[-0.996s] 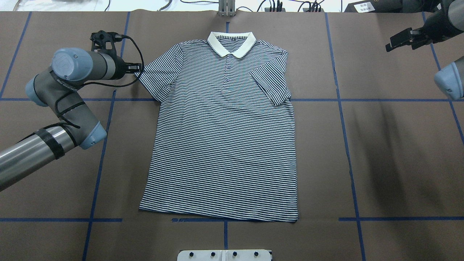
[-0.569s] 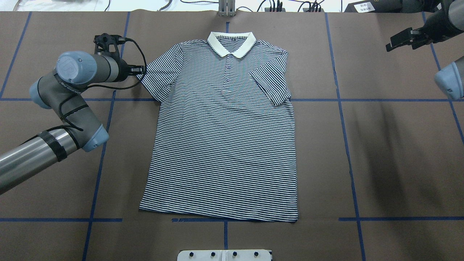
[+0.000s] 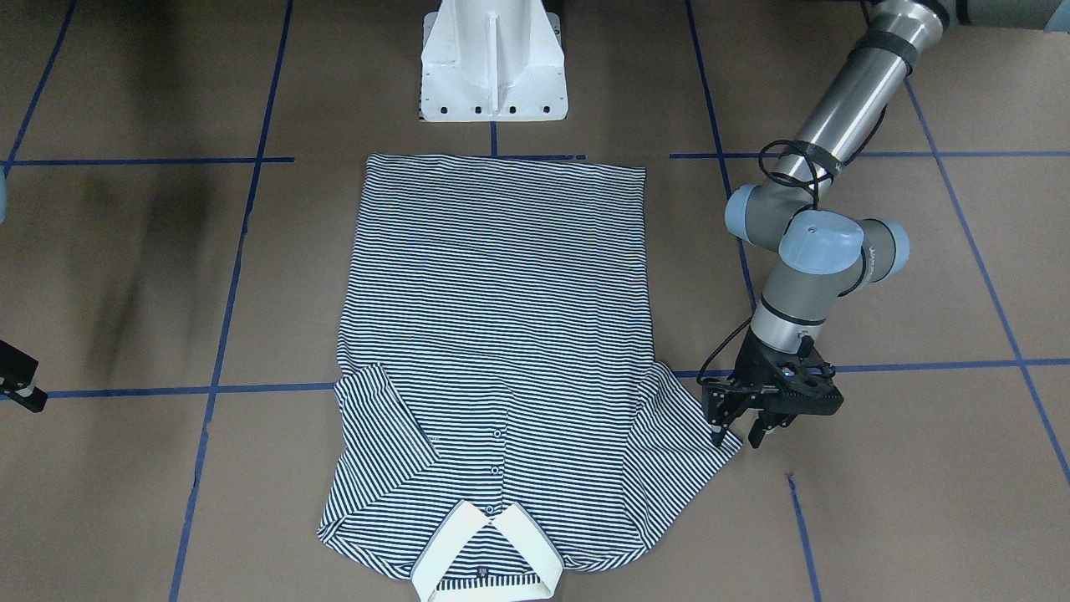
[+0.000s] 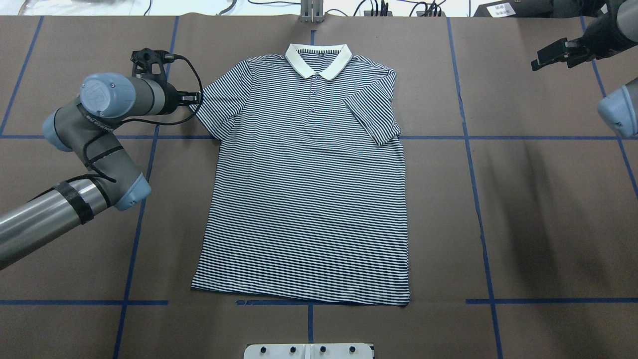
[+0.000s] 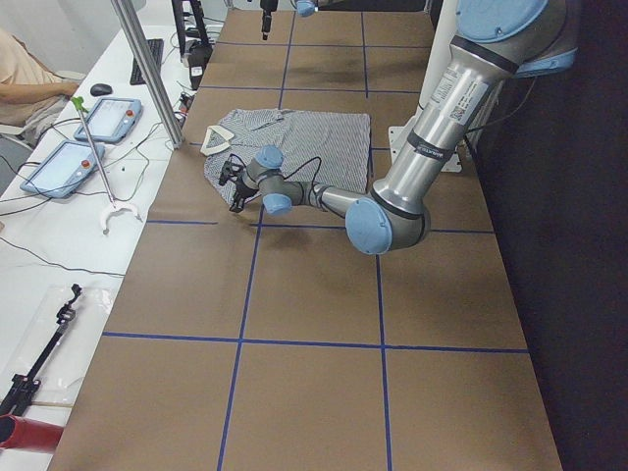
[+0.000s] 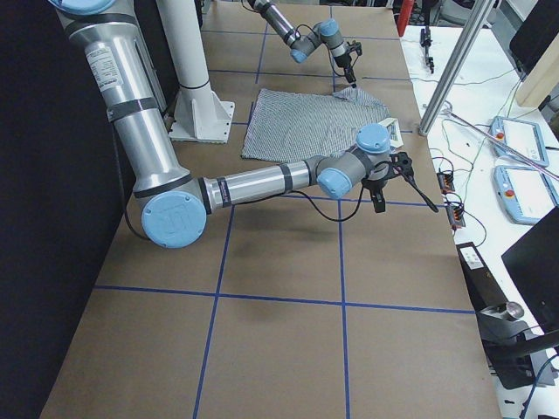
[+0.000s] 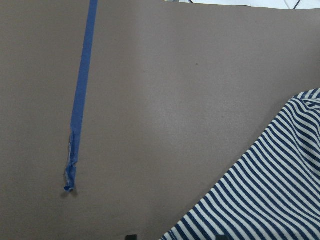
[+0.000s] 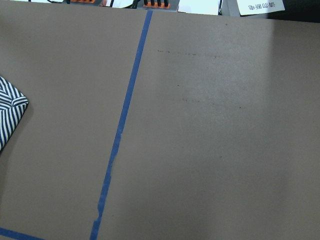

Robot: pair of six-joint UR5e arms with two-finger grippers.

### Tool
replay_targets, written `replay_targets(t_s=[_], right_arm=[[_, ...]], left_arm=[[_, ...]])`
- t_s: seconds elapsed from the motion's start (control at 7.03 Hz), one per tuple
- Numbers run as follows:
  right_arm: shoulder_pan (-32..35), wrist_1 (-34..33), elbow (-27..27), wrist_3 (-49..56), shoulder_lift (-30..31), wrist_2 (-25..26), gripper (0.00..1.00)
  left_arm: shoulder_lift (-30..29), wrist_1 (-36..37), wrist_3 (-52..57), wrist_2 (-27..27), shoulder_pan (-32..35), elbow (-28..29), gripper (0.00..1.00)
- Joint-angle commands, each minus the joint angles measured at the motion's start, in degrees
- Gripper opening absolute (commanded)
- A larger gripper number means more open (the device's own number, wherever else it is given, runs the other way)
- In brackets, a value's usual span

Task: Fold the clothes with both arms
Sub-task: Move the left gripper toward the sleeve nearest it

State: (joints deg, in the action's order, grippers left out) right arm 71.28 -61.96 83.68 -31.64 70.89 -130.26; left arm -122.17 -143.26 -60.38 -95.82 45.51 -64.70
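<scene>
The striped polo shirt lies flat mid-frame on the surface, its overhead-left sleeve hem touched by one fingertip of the left tool, jaws narrowly parted and empty, while the right tool hangs upper right, opening unclear.

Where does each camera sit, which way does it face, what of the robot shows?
Overhead: above the table, looking down on the polo shirt; left arm at left, right tool top right.
Front-facing: across the table, facing the pedestal; left tool at sleeve.
Exterior left: table's end, left arm near.
Exterior right: opposite end, right arm near.
Left wrist: down on sleeve edge.
Right wrist: down on table cover.
All show the shirt.
</scene>
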Motion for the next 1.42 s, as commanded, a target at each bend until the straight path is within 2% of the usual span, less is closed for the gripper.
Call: replay_targets(t_s=[0.0,0.43,0.71,1.0,1.14,1.28], right_arm=[[0.00,0.00,0.00,0.00,0.04,0.01,1.00],[-0.09,-0.17,-0.09,0.00,0.04,0.01,1.00],[0.00,-0.17,-0.09,0.00,0.04,0.01,1.00],[-0.09,-0.17,-0.09,0.00,0.04,0.01,1.00],[-0.09,-0.17,-0.09,0.00,0.04,0.01,1.00],[0.00,-0.09,-0.09,0.00,0.04,0.01,1.00]], left_arm=[[-0.09,0.00,0.00,0.63,-0.33,0.45,0.58],[-0.35,0.00,0.00,0.63,-0.34,0.81,0.41],[-0.53,-0.09,0.09,0.63,-0.34,0.55,0.00],[-0.88,0.70,0.00,0.46,-0.34,-1.72,0.00],[-1.66,2.88,-0.09,0.28,-0.34,-4.18,0.00],[-2.54,8.29,-0.26,0.28,-1.38,-7.68,0.00]])
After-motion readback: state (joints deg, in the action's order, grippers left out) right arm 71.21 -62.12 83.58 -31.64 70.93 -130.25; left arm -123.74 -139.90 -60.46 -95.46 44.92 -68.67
